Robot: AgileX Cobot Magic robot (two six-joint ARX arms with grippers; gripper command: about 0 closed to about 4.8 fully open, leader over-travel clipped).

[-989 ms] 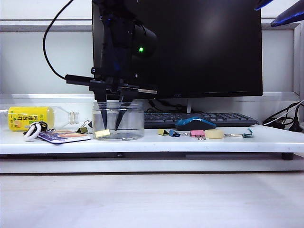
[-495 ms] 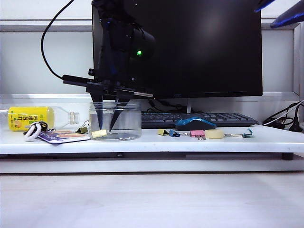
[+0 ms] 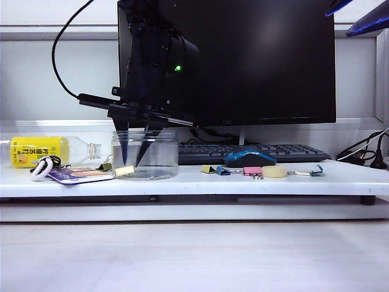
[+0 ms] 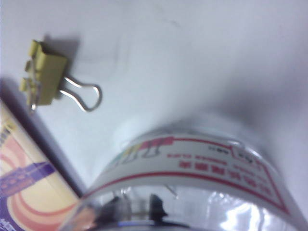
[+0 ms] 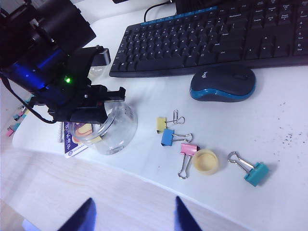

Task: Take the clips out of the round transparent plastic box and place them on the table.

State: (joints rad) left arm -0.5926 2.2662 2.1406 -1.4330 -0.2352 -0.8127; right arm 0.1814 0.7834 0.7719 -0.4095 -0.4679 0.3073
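Note:
The round transparent plastic box (image 3: 159,155) stands on the white table (image 3: 194,182). My left gripper (image 3: 130,163) reaches down into it, tilted. Through the box wall (image 4: 192,166) in the left wrist view its two dark fingertips (image 4: 156,207) stand a little apart. What lies between them is blurred. One pale-yellow clip (image 4: 45,79) lies inside the box (image 3: 124,171). Another yellow clip (image 5: 161,124) lies further right. My right gripper (image 5: 132,219) hovers open and empty over the wood-grain surface in front of the table.
Blue (image 5: 168,137), pink (image 5: 187,150) and teal (image 5: 255,173) clips and a cream lump (image 5: 206,161) lie near a mouse (image 5: 222,83) and keyboard (image 5: 207,33). A card (image 4: 24,183), a white ring (image 3: 41,168) and a yellow-labelled bottle (image 3: 36,150) sit left of the box.
The box and my left gripper inside it have shifted a little to the left, and the gripper now leans more. The right gripper has not moved.

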